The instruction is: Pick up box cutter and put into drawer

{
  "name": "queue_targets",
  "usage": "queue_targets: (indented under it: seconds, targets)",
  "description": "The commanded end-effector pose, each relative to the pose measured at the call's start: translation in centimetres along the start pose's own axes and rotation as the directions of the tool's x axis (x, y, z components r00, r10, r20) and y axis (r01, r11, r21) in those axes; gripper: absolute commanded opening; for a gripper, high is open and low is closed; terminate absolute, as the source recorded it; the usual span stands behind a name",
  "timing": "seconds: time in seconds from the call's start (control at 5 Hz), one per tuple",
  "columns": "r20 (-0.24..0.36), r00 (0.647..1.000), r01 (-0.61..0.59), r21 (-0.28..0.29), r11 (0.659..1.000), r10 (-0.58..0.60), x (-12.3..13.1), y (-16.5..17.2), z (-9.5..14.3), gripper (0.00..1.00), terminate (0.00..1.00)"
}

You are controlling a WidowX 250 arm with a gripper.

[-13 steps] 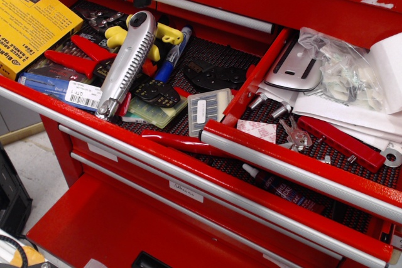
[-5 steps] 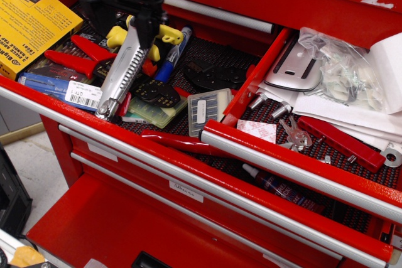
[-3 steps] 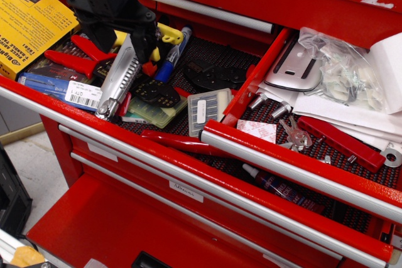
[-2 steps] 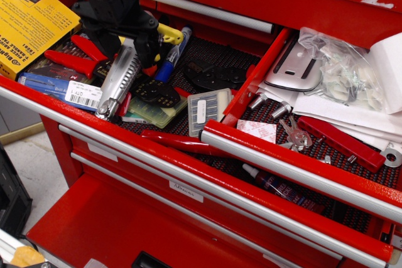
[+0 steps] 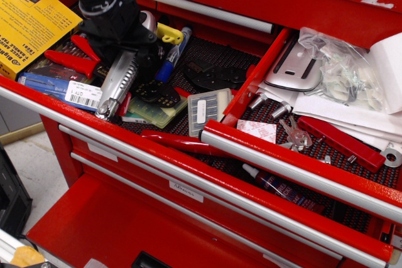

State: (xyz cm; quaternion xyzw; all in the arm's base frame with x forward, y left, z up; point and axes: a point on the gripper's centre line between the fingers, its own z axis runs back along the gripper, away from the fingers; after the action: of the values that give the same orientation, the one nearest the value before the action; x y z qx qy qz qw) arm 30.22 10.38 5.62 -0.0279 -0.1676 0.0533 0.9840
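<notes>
1. Cutter: long, slim, silver metal, ribbed along the middle. It lies tilted in the left drawer on top of the heap, lower tip near the front rail, upper end hidden under the gripper.
2. Gripper: black, blocky, matte, with cables on the arm. It sits low over the cutter's upper half.
3. Fingers: dark, one showing on the cutter's right side, close against it. The other is hidden by the gripper body. Cannot tell how far apart they stand, nor whether they grip the cutter.
4. Drawer, right: red painted metal, silver front rail, black mesh liner. In it: white papers, a clear crinkled bag, keys, a flat red bar. Well apart from the cutter, across the red divider.
5. Around the cutter: red-handled pliers to its left, touching or nearly so; a yellow handle and a blue marker to its right; a barcode label by the lower tip.
6. Yellow box: printed cardboard, at the far left of that drawer.
7. Clear plastic case: ribbed, rectangular, near the divider.
</notes>
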Motion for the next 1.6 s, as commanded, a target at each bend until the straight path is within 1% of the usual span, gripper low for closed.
queue_targets:
  seconds: [0.0, 0.2, 0.4, 0.6, 0.8, 1.0, 1.2, 1.4]
  targets:
    - [-0.057, 0.997, -0.045, 0.046, 0.998, 0.048, 0.7, -2.9, 5.0, 0.00, 0.00]
    - [-0.104, 0.991, -0.075, 0.116, 0.990, 0.087, 1.1, -6.0, 8.9, 0.00, 0.00]
    - [-0.208, 0.953, -0.200, 0.116, 0.973, 0.220, 1.2, -10.7, 12.9, 0.00, 0.00]
    - [-0.289, 0.881, -0.356, 0.116, 0.927, 0.374, 1.4, -15.3, 14.7, 0.00, 0.00]
    - [-0.293, 0.806, -0.511, 0.095, 0.855, 0.514, 2.2, -20.0, 14.5, 0.00, 0.00]
    - [-0.256, 0.759, -0.604, 0.066, 0.794, 0.599, 2.3, -22.5, 13.3, 0.00, 0.00]
    - [-0.279, 0.733, -0.647, -0.005, 0.763, 0.620, 1.9, -23.4, 13.1, 1.00, 0.00]
    - [-0.330, 0.825, -0.537, -0.206, 0.818, 0.458, 1.2, -22.6, 13.0, 1.00, 0.00]
